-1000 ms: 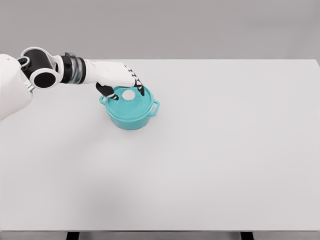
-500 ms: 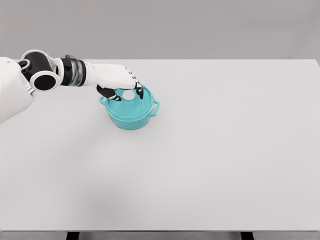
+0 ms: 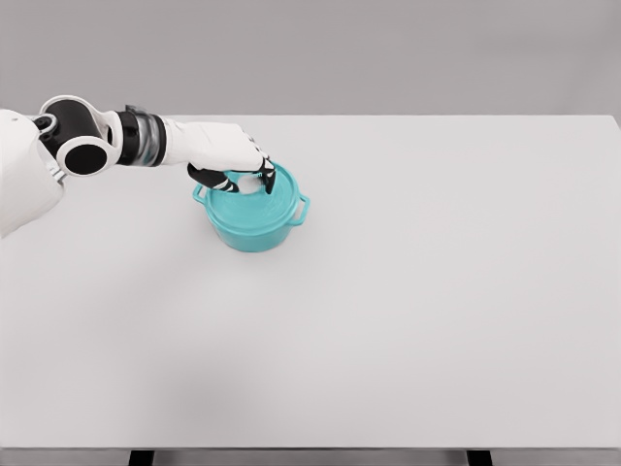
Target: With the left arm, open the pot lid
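1. The surface [image 3: 408,320] is a broad, pale grey-white tabletop filling most of the head view, with a plain grey wall behind it and two dark leg tops just showing at the bottom edge.
2. The left arm [image 3: 116,141] enters from the picture's left edge: a bulky white shoulder shell low at the left, a black-and-white round joint, a dark banded wrist section, then a white forearm reaching right toward the pot.
3. The pot [image 3: 254,218] is teal and round, with a small loop handle on each side. It stands upright on the surface in the upper left part of the tabletop, well apart from every edge.
4. The lid [image 3: 264,199] is the same teal and lies on the pot's rim, covering the opening. It looks level or nearly so; whether it has left the rim at all cannot be told.
5. The left hand [image 3: 238,163] sits over the lid's rear left part, white on the back with dark fingertips. Its fingers [image 3: 266,175] curl downward around the lid's centre, where the knob [image 3: 254,182] shows only as a small pale patch between them. The hand appears clenched on the knob.
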### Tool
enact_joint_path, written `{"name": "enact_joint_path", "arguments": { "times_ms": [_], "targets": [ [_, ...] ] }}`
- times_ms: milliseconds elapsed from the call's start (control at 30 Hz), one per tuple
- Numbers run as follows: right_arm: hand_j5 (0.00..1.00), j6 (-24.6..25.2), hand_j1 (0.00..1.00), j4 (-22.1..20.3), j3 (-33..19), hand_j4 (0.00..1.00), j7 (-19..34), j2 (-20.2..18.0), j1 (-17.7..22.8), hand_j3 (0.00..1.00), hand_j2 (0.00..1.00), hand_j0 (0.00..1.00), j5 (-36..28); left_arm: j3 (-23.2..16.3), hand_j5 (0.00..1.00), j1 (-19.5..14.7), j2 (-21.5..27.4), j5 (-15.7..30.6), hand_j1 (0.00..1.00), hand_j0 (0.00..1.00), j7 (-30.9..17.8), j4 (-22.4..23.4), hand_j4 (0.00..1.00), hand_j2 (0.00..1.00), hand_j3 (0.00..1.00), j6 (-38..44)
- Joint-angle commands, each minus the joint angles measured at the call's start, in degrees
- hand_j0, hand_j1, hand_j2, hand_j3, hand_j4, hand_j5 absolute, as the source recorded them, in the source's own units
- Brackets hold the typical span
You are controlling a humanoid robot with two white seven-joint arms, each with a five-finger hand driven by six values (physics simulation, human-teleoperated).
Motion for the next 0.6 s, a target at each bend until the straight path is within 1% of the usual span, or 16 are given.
{"name": "enact_joint_path", "arguments": {
  "times_ms": [0,300,367,567],
  "targets": [
    [1.00,0.00,1.00,0.01,0.00,1.00,0.00,0.00,0.00,1.00,1.00,1.00,-0.03,0.09,0.58,0.00,0.08,0.16,0.58,0.58,0.02,0.03,0.58,0.58,0.58,0.11],
    [1.00,0.00,1.00,0.01,0.00,1.00,0.00,0.00,0.00,1.00,1.00,1.00,-0.03,0.44,0.55,0.00,0.08,0.16,0.55,0.55,0.02,-0.06,0.55,0.55,0.55,0.11],
    [1.00,0.00,1.00,0.01,0.00,1.00,0.00,0.00,0.00,1.00,1.00,1.00,-0.03,0.44,0.52,0.00,0.17,0.16,0.52,0.52,0.02,0.03,0.52,0.52,0.52,0.11],
    [1.00,0.00,1.00,0.01,0.00,1.00,0.00,0.00,0.00,1.00,1.00,1.00,-0.03,0.44,0.51,-0.09,0.17,0.25,0.51,0.51,0.02,0.03,0.51,0.51,0.51,0.11]
  ]
}}
